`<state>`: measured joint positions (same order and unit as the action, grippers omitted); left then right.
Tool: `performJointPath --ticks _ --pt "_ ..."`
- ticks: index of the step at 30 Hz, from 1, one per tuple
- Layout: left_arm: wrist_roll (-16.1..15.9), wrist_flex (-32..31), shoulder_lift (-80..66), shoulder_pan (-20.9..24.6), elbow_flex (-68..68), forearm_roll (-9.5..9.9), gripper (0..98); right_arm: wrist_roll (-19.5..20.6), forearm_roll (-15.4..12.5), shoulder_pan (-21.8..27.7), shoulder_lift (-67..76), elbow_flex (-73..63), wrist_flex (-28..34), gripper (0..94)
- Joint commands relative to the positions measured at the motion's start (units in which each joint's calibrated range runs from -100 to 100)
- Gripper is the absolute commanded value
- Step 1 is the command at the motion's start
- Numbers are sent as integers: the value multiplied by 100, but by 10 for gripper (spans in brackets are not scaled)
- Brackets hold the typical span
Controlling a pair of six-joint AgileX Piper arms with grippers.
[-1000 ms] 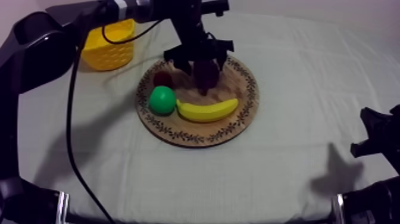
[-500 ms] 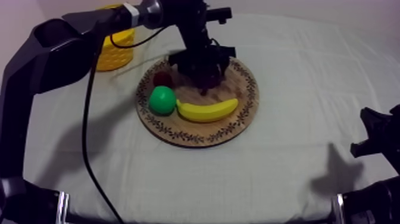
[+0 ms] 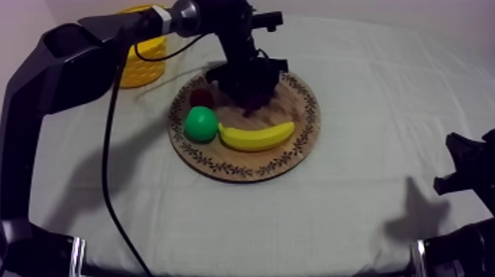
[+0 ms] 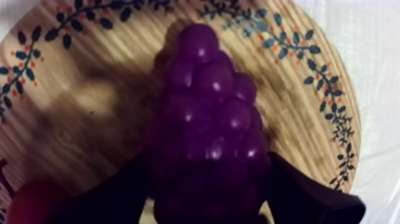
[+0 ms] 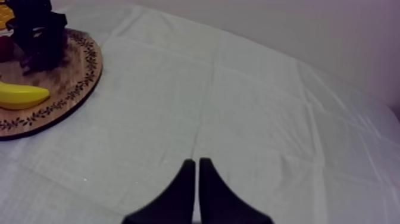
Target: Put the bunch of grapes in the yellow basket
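Counter [image 3: 383, 110] right of the wooden board [image 3: 304, 136] lies open; round green thing [image 3: 200, 124], banana [image 3: 256, 137] and small red fruit [image 3: 200, 96] crowd the board's left and lower sides.

The light is dim and even, with a faint violet cast on the cloth [image 3: 353, 74] around the wooden board [image 3: 298, 136]. In the top view soft grey shadows lie on the cloth left of the board and well off to its near right. On the board, the bunch of grapes [image 4: 208, 119] carries small pale glints and darkens the wood beside it.

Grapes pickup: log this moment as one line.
left tool: shut on bunch of grapes, on wooden board | right tool: shut, over cloth
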<state>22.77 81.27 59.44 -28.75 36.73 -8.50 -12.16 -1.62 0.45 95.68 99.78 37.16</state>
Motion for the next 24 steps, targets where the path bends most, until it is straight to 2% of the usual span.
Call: performJointPath --ticks 1,7,16,24 --pt "19 9 -8 3 -20 2 625 -3 -2 0 0 -1 2 5" --pt "6 -87 -80 5 -119 11 558 -3 -2 0 0 -1 2 5" --pt "-107 -312 -243 -13 -272 22 532 -3 -2 0 0 -1 2 5" --pt "-361 -725 -984 34 -1058 37 528 -3 -2 0 0 -1 2 5"
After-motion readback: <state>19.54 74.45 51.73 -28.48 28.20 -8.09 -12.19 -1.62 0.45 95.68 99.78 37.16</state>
